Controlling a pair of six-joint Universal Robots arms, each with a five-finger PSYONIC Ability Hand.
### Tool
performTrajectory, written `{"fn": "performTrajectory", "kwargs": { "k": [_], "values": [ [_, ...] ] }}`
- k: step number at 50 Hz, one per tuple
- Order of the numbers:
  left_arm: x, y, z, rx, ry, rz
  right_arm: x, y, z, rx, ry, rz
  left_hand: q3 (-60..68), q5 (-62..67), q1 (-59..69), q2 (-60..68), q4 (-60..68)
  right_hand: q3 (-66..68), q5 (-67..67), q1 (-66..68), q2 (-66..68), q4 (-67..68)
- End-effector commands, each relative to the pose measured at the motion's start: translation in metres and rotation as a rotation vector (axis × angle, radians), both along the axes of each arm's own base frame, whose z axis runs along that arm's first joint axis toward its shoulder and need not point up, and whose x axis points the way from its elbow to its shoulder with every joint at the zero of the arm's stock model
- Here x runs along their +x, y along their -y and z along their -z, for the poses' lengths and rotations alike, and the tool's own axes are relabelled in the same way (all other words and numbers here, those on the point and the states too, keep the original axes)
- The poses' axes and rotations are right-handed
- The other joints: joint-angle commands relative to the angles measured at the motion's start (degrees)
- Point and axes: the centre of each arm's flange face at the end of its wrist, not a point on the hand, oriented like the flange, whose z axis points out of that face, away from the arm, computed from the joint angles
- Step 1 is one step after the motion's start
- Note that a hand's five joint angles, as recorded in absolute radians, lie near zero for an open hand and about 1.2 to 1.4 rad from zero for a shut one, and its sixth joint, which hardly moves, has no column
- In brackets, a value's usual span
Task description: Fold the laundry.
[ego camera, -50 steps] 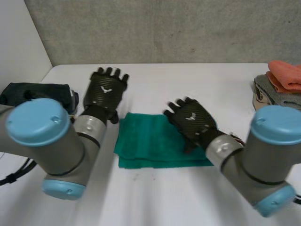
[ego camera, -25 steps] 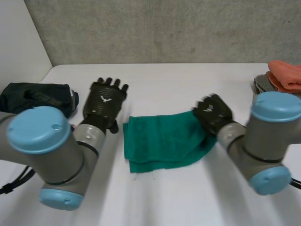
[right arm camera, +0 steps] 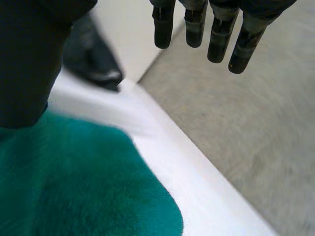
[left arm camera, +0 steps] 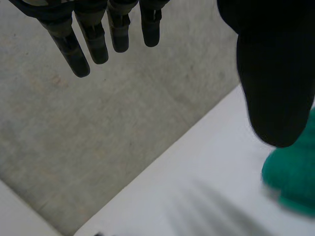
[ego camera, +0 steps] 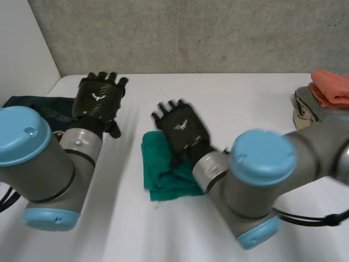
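A green towel [ego camera: 162, 170] lies bunched in the middle of the white table [ego camera: 245, 103], partly hidden by my right arm. My right hand [ego camera: 182, 131] is over the towel's far edge, open, fingers straight and spread, holding nothing. In the right wrist view the green towel [right arm camera: 74, 187] lies under the palm of the right hand [right arm camera: 197, 24]. My left hand [ego camera: 98, 99] hovers open to the left of the towel, clear of it. Its wrist view shows the left hand [left arm camera: 96, 44] with straight fingers and the towel's edge [left arm camera: 294, 179] beside the thumb.
A dark garment [ego camera: 32, 106] lies at the table's left edge, also the dark garment [right arm camera: 91, 59] beyond my right thumb. Orange and grey folded cloths [ego camera: 327, 93] are stacked at the far right. A grey wall [ego camera: 191, 33] stands behind the table.
My right arm swung out to the right, then back left across the towel, which is now narrower and bunched toward the left. My left hand moved left and farther back.
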Motion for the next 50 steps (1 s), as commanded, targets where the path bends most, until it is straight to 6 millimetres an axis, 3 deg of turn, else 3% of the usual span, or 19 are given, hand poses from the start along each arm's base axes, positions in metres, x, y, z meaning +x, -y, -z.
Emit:
{"fn": "performTrajectory", "kwargs": {
  "k": [1, 7, 12, 18, 23, 25, 31, 37, 40, 43, 46, 50],
  "values": [
    [-0.048, -0.013, 0.012, 0.112, -0.122, 0.134, -0.046, 0.039, -0.022, 0.310, 0.148, 0.105, -2.3, -2.7, -0.9, -1.8, -1.7, -2.1, -4.1, -2.0, -2.7, -3.7],
    [-0.071, -0.015, 0.058, 0.285, -0.056, 0.162, -0.040, 0.054, 0.014, 0.423, 0.020, 0.130, -1.8, -2.2, -0.4, -1.3, -1.2, -2.1, -4.1, -2.0, -2.7, -3.7],
    [-0.070, -0.012, 0.090, 0.377, 0.029, 0.118, -0.037, 0.061, 0.035, 0.443, -0.057, 0.131, -0.3, -0.6, 1.1, 0.2, 0.3, -2.1, -4.1, -2.0, -2.7, -3.7],
    [-0.057, -0.015, 0.102, 0.390, 0.203, 0.029, -0.034, 0.065, 0.060, 0.415, -0.164, 0.114, -0.6, -1.0, 0.8, -0.1, -0.1, -2.1, -4.1, -2.0, -2.7, -3.7],
    [-0.055, -0.018, 0.099, 0.357, 0.288, 0.027, -0.033, 0.068, 0.055, 0.350, -0.209, 0.120, -1.1, -1.5, 0.3, -0.6, -0.6, 10.6, 8.6, 10.7, 10.0, 9.0],
    [-0.056, -0.019, 0.094, 0.343, 0.291, 0.032, -0.034, 0.069, 0.044, 0.309, -0.215, 0.129, -1.3, -1.6, 0.1, -0.8, -0.7, 12.0, 10.0, 12.0, 11.4, 10.4],
    [-0.057, -0.017, 0.043, 0.236, 0.207, 0.058, -0.043, 0.060, 0.007, 0.198, -0.219, 0.142, -2.3, -2.7, -0.9, -1.8, -1.7, 7.1, 5.1, 7.2, 6.5, 5.5],
    [-0.058, -0.017, -0.006, 0.144, 0.118, 0.210, -0.053, 0.036, 0.000, 0.121, -0.186, 0.133, -1.6, -2.0, -0.2, -1.2, -1.1, -0.3, -2.3, -0.2, -0.9, -1.9],
    [-0.055, -0.017, -0.019, 0.133, 0.098, 0.307, -0.053, 0.011, 0.012, 0.110, -0.187, 0.088, -1.0, -1.3, 0.4, -0.5, -0.4, -1.0, -3.0, -0.9, -1.6, -2.6],
    [-0.055, -0.025, -0.019, 0.168, 0.082, 0.434, -0.049, -0.009, 0.029, 0.110, -0.191, 0.045, -0.8, -1.1, 0.6, -0.3, -0.2, -1.2, -3.1, -1.1, -1.7, -2.7],
    [-0.054, -0.034, -0.022, 0.197, 0.060, 0.525, -0.045, -0.021, 0.040, 0.094, -0.182, 0.017, -0.8, -1.1, 0.6, -0.3, -0.2, -1.0, -3.0, -0.9, -1.6, -2.6],
    [-0.050, -0.038, -0.030, 0.225, 0.021, 0.600, -0.035, -0.026, 0.073, 0.086, -0.205, -0.015, -0.5, -0.8, 0.9, 0.0, 0.1, -0.3, -2.3, -0.2, -0.9, -1.9]
  ]
}}
